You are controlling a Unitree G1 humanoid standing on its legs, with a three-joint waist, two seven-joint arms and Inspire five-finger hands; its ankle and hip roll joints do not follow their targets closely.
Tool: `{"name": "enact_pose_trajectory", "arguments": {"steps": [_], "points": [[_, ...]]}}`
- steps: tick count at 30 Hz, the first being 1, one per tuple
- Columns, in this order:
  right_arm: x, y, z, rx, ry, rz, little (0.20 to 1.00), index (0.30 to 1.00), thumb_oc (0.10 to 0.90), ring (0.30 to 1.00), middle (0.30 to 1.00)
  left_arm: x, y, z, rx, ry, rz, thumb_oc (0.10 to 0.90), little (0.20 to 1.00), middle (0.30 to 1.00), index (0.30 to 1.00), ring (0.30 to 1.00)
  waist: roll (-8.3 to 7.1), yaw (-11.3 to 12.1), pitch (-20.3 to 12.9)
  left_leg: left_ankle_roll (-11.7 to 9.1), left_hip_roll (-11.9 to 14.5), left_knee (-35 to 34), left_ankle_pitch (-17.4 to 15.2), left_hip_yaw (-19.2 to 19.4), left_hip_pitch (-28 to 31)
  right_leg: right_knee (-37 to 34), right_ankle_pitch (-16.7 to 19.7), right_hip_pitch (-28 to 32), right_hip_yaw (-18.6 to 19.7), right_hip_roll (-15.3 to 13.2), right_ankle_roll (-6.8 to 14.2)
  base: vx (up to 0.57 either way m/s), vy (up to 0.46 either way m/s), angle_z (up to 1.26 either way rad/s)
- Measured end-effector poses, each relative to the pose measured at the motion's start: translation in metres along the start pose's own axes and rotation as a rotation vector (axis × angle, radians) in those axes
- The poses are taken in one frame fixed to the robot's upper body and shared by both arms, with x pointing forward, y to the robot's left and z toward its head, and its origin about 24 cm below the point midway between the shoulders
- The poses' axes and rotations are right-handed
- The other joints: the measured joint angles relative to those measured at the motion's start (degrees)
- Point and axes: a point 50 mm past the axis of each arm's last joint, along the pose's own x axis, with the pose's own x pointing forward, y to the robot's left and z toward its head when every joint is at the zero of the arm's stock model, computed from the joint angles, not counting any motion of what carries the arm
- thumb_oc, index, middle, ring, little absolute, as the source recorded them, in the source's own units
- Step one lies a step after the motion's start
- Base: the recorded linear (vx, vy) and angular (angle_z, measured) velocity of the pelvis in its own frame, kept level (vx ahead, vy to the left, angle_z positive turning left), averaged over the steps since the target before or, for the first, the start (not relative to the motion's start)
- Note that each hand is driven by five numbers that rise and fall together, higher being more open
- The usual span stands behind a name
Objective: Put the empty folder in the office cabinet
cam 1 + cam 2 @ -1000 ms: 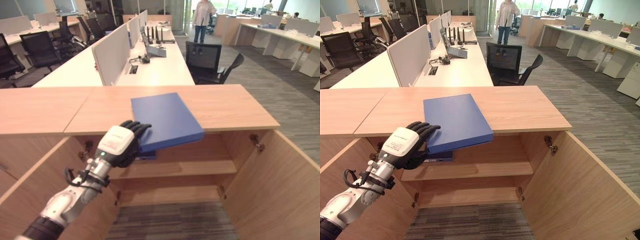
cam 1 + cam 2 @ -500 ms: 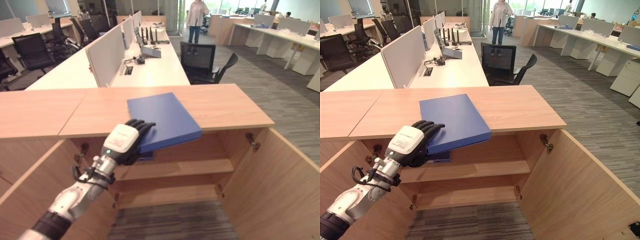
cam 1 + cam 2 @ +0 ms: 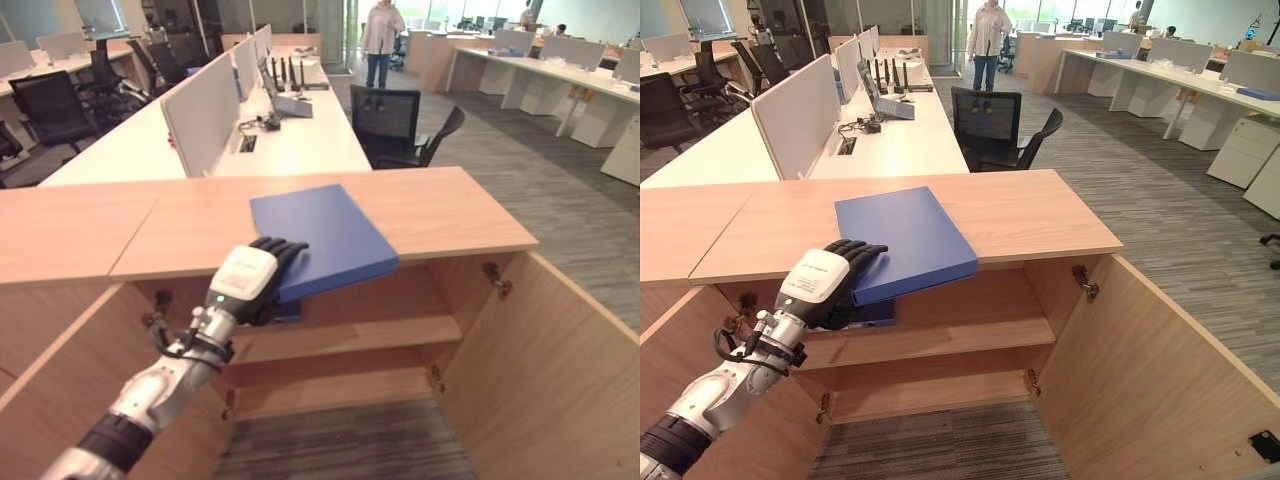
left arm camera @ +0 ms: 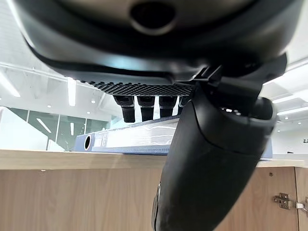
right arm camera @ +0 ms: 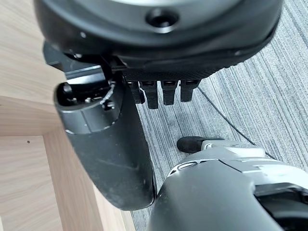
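Blue folder [image 3: 322,238] lay flat on the cabinet top [image 3: 440,210], near corner overhanging the front edge above the open shelf [image 3: 350,335]. Long axis ran away from me, angled left. L hand [image 3: 248,281] was at that overhanging corner, fingers [image 4: 140,107] over the top, thumb beneath, not yet closed on it. R hand [image 5: 159,57] hung idle over carpet, fingers relaxed, holding nothing.

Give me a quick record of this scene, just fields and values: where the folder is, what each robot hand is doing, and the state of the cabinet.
folder: blue folder lies flat on the cabinet top, its near corner overhanging the front edge
left robot hand: fingers over and thumb under the folder's overhanging corner, not yet closed on it
right robot hand: idle, fingers relaxed, above the carpet beside the cabinet door
cabinet: both doors open, shelf visible below the folder
background: person standing far off among the desks
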Motion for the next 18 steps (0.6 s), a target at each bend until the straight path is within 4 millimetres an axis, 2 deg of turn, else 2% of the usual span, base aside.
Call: {"name": "enact_pose_trajectory", "arguments": {"steps": [7,9,10,13,17,18], "points": [[0.000,-0.001,-0.002,0.000,0.005,-0.003,0.900,0.900,0.800,0.900,0.900,0.008,-0.004,-0.001,0.024,-0.006,-0.022,0.800,0.900,0.900,0.900,0.900,-0.01,-0.9,-0.8,0.1,0.0,0.0,0.0,0.1,0.0,0.0,0.0,0.0,0.2,0.0,0.0,0.00,0.000,0.00],[0.000,-0.002,-0.003,-0.001,0.009,-0.006,0.900,0.900,0.800,0.900,0.900,0.012,-0.005,-0.001,0.028,-0.008,-0.026,0.675,0.712,0.712,0.712,0.712,0.00,-0.8,-1.1,0.1,0.0,0.0,0.0,0.1,0.0,0.0,0.0,-0.1,0.2,0.0,0.0,0.00,0.000,0.00],[0.000,-0.002,-0.003,-0.001,0.010,-0.007,0.900,0.900,0.800,0.900,0.900,0.013,-0.005,-0.001,0.027,-0.009,-0.022,0.646,0.669,0.669,0.669,0.669,0.01,-0.9,-1.2,0.1,0.0,0.0,0.0,0.2,0.0,0.0,0.0,-0.1,0.2,0.0,0.0,0.00,0.000,0.00],[-0.001,-0.003,-0.006,0.001,0.016,-0.011,0.900,0.900,0.800,0.900,0.900,0.018,-0.004,0.003,0.037,-0.011,0.005,0.400,0.300,0.300,0.300,0.300,0.01,-0.9,-1.4,0.1,0.0,0.0,0.0,0.2,0.1,0.0,0.0,-0.1,0.2,0.0,0.0,0.00,0.000,0.00],[-0.001,-0.005,-0.008,0.005,0.021,-0.018,0.900,0.900,0.800,0.900,0.900,0.025,0.002,0.006,0.044,-0.031,0.059,0.400,0.300,0.300,0.300,0.300,0.09,-1.0,-1.6,0.1,0.0,0.0,0.0,0.2,0.1,0.0,0.0,-0.1,0.3,0.0,0.0,0.00,0.000,0.00],[-0.002,-0.006,-0.009,0.006,0.024,-0.022,0.900,0.900,0.800,0.900,0.900,0.031,0.009,0.009,0.049,-0.049,0.098,0.400,0.300,0.300,0.300,0.300,0.04,-0.9,-1.7,0.0,0.0,0.0,0.0,0.2,0.1,0.0,0.0,-0.1,0.3,0.0,0.0,0.00,0.000,0.00]]}}
